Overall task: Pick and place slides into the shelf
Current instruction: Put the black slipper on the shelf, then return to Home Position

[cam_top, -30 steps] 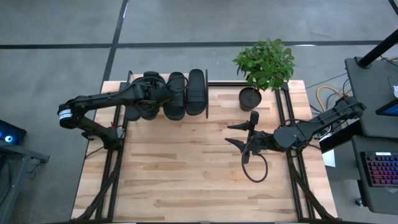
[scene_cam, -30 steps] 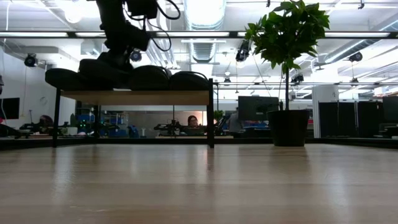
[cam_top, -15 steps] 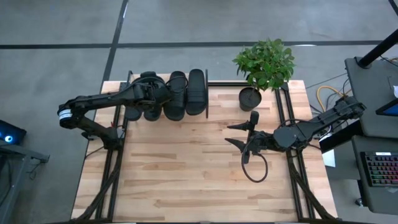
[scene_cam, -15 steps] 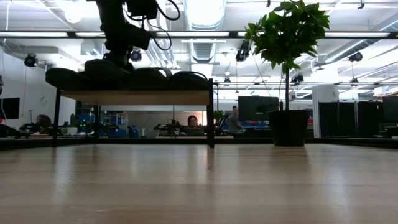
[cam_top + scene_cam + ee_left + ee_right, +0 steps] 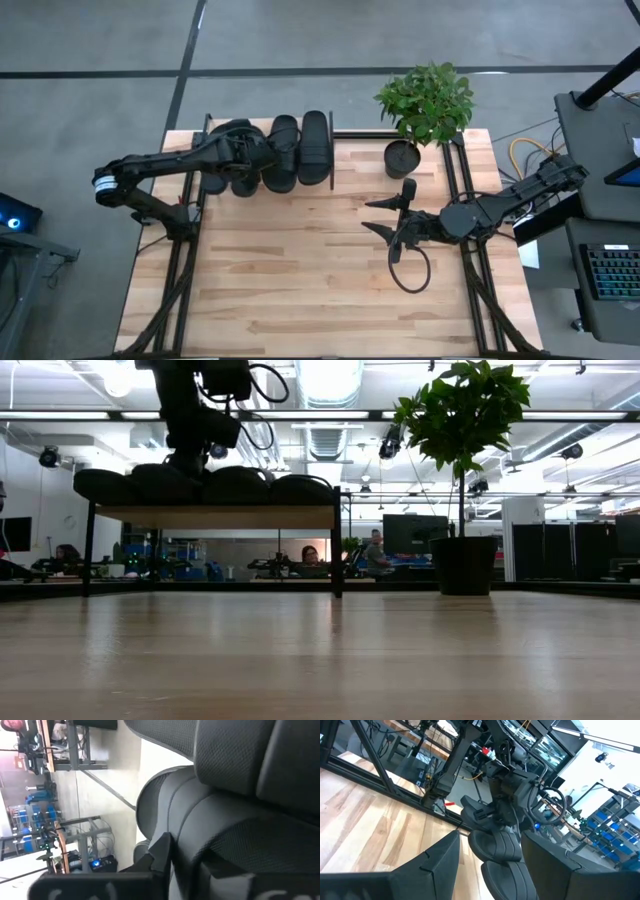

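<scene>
Since a second ago the left claw (image 5: pixel 238 152) has sunk slightly over the shelf; the right arm has not shifted.

From above, the left claw sits on top of the matte black rubber slide sandals (image 5: pixel 285 152), which lie side by side in a row on the low light-wood shelf with thin black posts (image 5: pixel 332 150) at the far edge of the pale wooden surface (image 5: pixel 290 260). Its fingers are hidden against the black rubber, so I cannot tell whether it grips. The right claw (image 5: pixel 378 216) waits above the surface, well apart from the shelf, fingers spread wide. A small green potted plant in a black pot (image 5: pixel 405 155) stands just beside the shelf's end.

At surface level, four slides (image 5: pixel 235 484) rest along the shelf board (image 5: pixel 215 516), the left arm coming down onto the second one from the end away from the plant (image 5: pixel 462 470).

Through the left wrist camera, ribbed straps of slides (image 5: pixel 235 795) fill the view.

Through the right wrist camera, released fingers (image 5: pixel 432 862) frame the distant slides (image 5: pixel 502 845).
</scene>
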You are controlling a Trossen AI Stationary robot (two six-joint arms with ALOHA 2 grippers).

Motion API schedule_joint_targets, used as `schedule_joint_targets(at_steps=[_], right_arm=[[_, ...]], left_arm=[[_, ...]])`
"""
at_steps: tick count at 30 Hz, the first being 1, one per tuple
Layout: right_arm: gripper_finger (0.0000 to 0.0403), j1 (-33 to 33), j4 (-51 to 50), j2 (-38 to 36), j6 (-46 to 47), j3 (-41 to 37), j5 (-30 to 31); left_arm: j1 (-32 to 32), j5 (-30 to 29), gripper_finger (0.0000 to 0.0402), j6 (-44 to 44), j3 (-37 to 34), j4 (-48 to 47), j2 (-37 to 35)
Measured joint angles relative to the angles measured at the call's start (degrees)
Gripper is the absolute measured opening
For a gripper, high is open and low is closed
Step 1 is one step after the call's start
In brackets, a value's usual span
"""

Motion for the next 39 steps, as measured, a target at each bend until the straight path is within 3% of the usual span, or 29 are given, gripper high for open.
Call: schedule_joint_targets(at_steps=[10, 17, 25, 30, 32, 35, 39], right_arm=[[0.0203, 0.0, 0.0, 0.0, 0.2, 0.0, 0.0], [0.0203, 0.0, 0.0, 0.0, 0.2, 0.0, 0.0], [0.0203, 0.0, 0.0, 0.0, 0.2, 0.0, 0.0], [0.0203, 0.0, 0.1, 0.0, 0.5, 0.0, 0.0], [0.0203, 0.0, 0.1, 0.0, 0.6, 0.0, 0.0], [0.0203, 0.0, 0.1, 0.0, 1.5, 0.0, 0.0], [0.0203, 0.0, -0.1, 0.0, 2.1, 0.0, 0.0]], left_arm=[[0.2, 4.5, 0.0153, 0.0, 0.2, -0.2, -0.5], [0.2, 12.7, 0.0224, -0.1, 3.2, -1.4, -3.5], [0.2, 26.5, 0.0235, -0.4, 4.3, 0.4, -10.6], [0.1, 55.0, 0.0235, -2.2, 3.8, 10.0, -15.3], [-0.6, 63.8, 0.0235, -3.2, 3.3, 16.0, -17.0], [-3.2, 65.3, 0.0235, -4.3, 1.3, 24.9, -19.4], [-8.0, 61.3, 0.0235, -5.0, -4.7, 36.1, -22.6]])
